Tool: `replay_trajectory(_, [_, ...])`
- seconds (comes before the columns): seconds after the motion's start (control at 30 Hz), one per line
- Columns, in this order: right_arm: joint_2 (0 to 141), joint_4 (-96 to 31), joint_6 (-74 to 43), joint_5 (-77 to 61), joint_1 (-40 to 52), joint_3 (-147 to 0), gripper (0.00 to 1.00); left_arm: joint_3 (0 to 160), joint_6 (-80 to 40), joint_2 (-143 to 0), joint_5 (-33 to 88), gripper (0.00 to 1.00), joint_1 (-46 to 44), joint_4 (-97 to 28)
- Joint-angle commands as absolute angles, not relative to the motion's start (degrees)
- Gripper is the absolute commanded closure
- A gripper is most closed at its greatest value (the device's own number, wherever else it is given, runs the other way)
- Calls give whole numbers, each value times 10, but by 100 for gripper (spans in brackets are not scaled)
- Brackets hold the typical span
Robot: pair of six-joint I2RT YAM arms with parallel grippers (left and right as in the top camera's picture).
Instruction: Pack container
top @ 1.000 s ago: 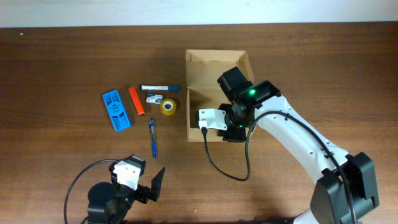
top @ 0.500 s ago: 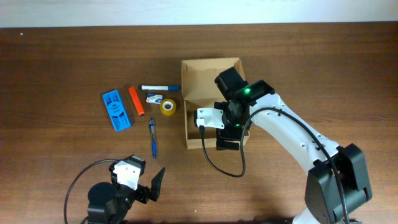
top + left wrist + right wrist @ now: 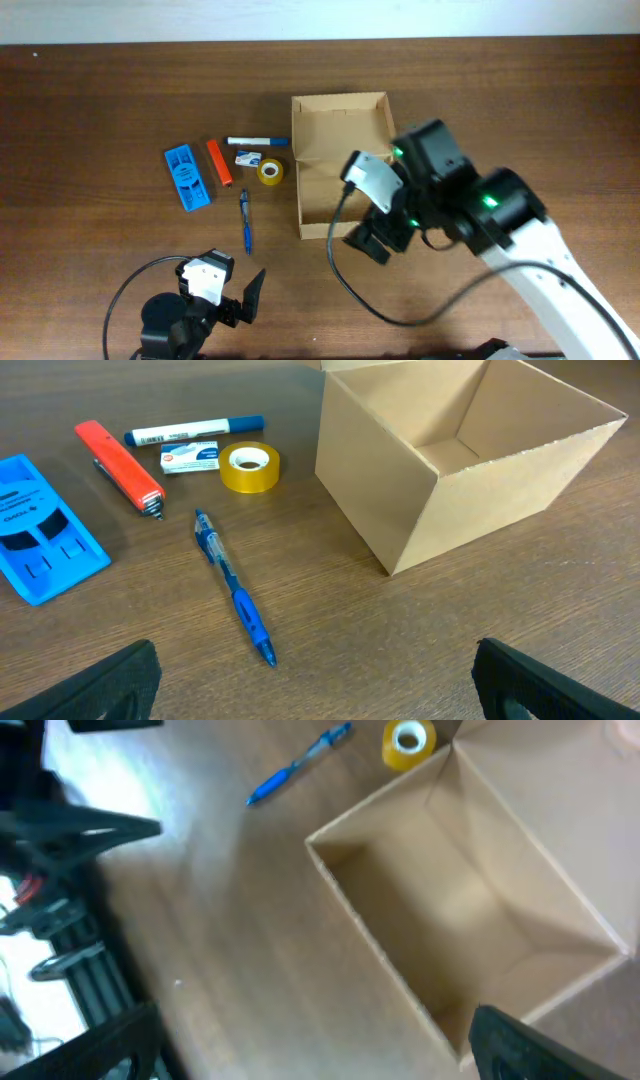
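The container (image 3: 340, 165) is an open tan cardboard box at mid-table, and its inside (image 3: 450, 910) is bare. My right gripper (image 3: 378, 238) hangs open above the box's near edge, nothing between its fingers (image 3: 535, 1045). To the left of the box lie a yellow tape roll (image 3: 270, 171), a blue pen (image 3: 245, 222), a blue-capped marker (image 3: 257, 141), an orange stapler (image 3: 219, 162), a small white packet (image 3: 249, 158) and a blue plastic case (image 3: 188, 178). My left gripper (image 3: 238, 296) rests open at the front edge, with the pen (image 3: 232, 588) ahead of it and the box (image 3: 460, 460) to its right.
My right arm's black cable (image 3: 345, 275) loops over the table in front of the box. The left arm's base and cable (image 3: 150, 300) sit at the front left. The table's far edge (image 3: 320, 42) runs behind the box.
My right gripper has opened and lifted out of the box. The box has slid slightly left. The left arm has not moved.
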State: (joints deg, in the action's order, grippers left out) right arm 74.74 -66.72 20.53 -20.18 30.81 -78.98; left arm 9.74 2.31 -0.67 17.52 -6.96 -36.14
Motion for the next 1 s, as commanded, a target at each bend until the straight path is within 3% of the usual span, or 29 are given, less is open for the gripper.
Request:
replay_trajectory(0.0, [705,-709,170,-210,311,-799,1,97,19,-4,175,1,-70,-360])
replay_trajectory(0.2, [670,-826,161,-209,311,-798,1,97,19,-4,175,1,-70,-360])
replay_trajectory(0.97, [426,-921,81,-85,311,-798,1,97,19,-4,178,1,-70,-359])
